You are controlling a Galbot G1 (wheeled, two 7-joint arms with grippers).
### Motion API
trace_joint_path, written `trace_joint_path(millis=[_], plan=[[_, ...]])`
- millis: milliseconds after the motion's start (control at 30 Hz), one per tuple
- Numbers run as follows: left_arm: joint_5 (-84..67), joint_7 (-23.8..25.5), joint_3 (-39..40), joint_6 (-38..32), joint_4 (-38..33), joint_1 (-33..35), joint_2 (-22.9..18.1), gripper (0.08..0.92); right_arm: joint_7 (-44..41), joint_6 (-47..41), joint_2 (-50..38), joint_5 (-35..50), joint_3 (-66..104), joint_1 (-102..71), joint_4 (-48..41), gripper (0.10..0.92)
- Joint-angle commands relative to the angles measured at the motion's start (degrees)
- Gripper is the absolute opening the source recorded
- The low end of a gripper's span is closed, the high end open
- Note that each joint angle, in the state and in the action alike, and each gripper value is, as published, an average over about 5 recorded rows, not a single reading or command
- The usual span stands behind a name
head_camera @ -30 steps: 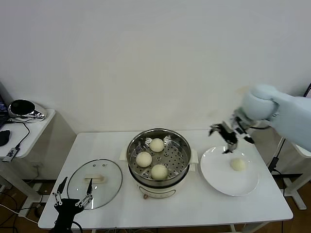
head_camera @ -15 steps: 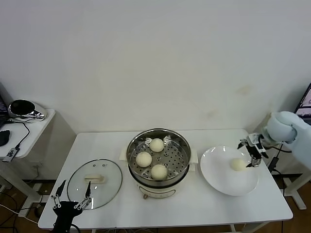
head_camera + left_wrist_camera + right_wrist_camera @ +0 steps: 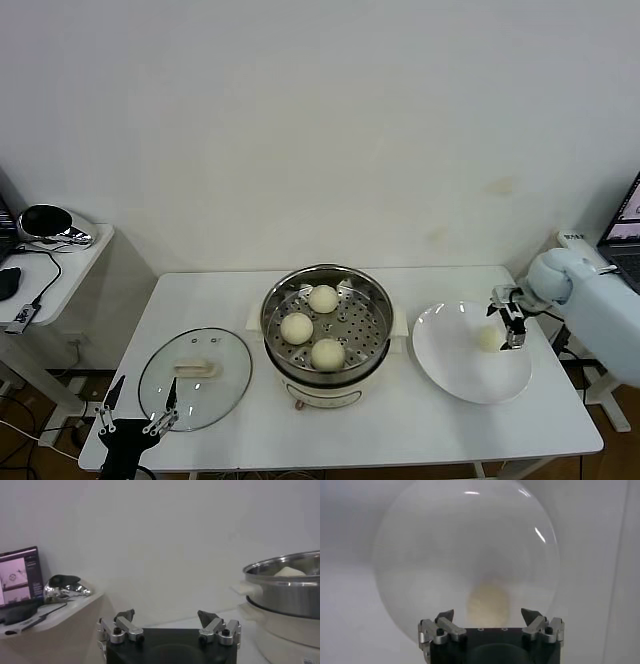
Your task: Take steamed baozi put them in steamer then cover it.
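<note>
Fetching the last baozi (image 3: pixel 489 339) from the plate (image 3: pixel 455 375): right gripper (image 3: pixel 507 322) spread, poised beside it (three already in the steamer (image 3: pixel 326 318)). Next, I judge: lower, straddle, pinch gently.

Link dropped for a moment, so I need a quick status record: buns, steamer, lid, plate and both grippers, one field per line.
baozi in steamer: three, on the perforated tray
baozi left: one, on the white plate
steamer: uncovered, mid-table
cover: lying flat on the table, on the steamer's left, handle up
right gripper: open, at the last baozi on the plate, not closed on it
left gripper: open, raised at the table's front edge near the cover, holding nothing
</note>
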Motion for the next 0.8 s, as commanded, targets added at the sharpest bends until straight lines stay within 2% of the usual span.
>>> trace_joint_path(millis=[33,300,600,800], plan=[[-0.06,0.01,-0.23,-0.05,0.07,-0.02,0.00,0.823,0.07,0.64,5.55,-5.12,3.03,-2.64,-8.02,0.823],[-0.07,-0.02,-0.23,-0.10,0.19,-0.03,-0.11,0.823,0.22,0.51,6.89,-6.36,4.17,-2.65,-10.59,0.803],[-0.03,-0.04,-0.18,-0.14,0.23,-0.14,-0.19,0.823,0.06,0.36,6.31,-6.18,4.58,-2.74,-9.77,0.669],[-0.04,-0.05,-0.19,-0.16,0.15,-0.18,-0.12,0.823,-0.92,-0.96,3.23,-2.43,1.62,-0.01,-4.75,0.577]])
